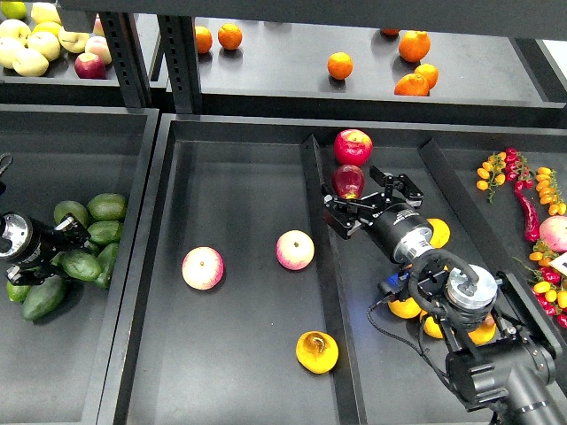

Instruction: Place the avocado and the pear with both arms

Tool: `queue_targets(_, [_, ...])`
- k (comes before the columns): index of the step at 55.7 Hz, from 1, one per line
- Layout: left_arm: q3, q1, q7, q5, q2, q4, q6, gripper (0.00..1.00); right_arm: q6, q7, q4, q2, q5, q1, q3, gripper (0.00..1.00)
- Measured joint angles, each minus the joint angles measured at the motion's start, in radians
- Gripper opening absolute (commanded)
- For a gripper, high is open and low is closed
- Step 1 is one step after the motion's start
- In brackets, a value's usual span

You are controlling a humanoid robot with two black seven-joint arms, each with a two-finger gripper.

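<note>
While my left gripper [71, 237] sits among the avocados [80, 264] — grip unclear — my right gripper [368, 197] gapes near a red apple [348, 181], pear [316, 351] well apart.

The right arm [461, 301] hides most of the yellow fruit [406, 308] beneath it, and the left hand [75, 237] shows too dark to read

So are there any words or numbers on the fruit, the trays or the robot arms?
None can be read.
White tag at the right edge: cut off, nothing legible.
Right arm's silver cap: no readable marking.
Fruit and trays: no other stickers or labels visible.
</note>
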Motion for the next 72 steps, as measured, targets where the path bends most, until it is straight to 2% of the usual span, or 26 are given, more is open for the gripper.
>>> queue_targets(12, [-0.051, -0.002, 0.000, 0.039, -0.046, 0.107, 0.000, 0.36, 0.000, 0.000, 0.006, 0.000, 0.000, -0.010, -0.003, 1.00])
queue_targets(26, [-0.063, -0.004, 0.000, 0.043, -0.094, 0.169, 0.000, 0.55, 0.000, -0.001, 0.008, 0.000, 0.000, -0.015, -0.004, 1.00])
queue_targets(31, [-0.064, -0.005, 0.000, 0.042, -0.107, 0.173, 0.000, 0.56, 0.000, -0.001, 0.008, 0.000, 0.000, -0.015, -0.004, 1.00])
queue_targets(38, [-0.065, -0.010, 0.000, 0.043, -0.118, 0.175, 0.000, 0.68, 0.000, -0.001, 0.008, 0.000, 0.000, -0.016, -0.004, 1.00])
queue_targets(46, [-0.074, -0.015, 0.000, 0.043, -0.122, 0.175, 0.000, 0.74, 0.000, -0.001, 0.008, 0.000, 0.000, -0.017, -0.005, 1.00])
queue_targets(55, [-0.076, -0.023, 0.000, 0.044, -0.122, 0.175, 0.000, 0.89, 0.000, -0.001, 0.008, 0.000, 0.000, -0.017, -0.006, 1.00])
queue_targets(65, [-0.078, -0.049, 0.000, 0.043, -0.117, 0.174, 0.000, 0.97, 0.000, -0.001, 0.008, 0.000, 0.001, -0.017, -0.006, 1.00])
queue_targets(72, [-0.125, -0.083, 0.000, 0.040, -0.112, 0.163, 0.000, 0.98, 0.000, -0.001, 0.008, 0.000, 0.001, -0.024, -0.014, 1.00])
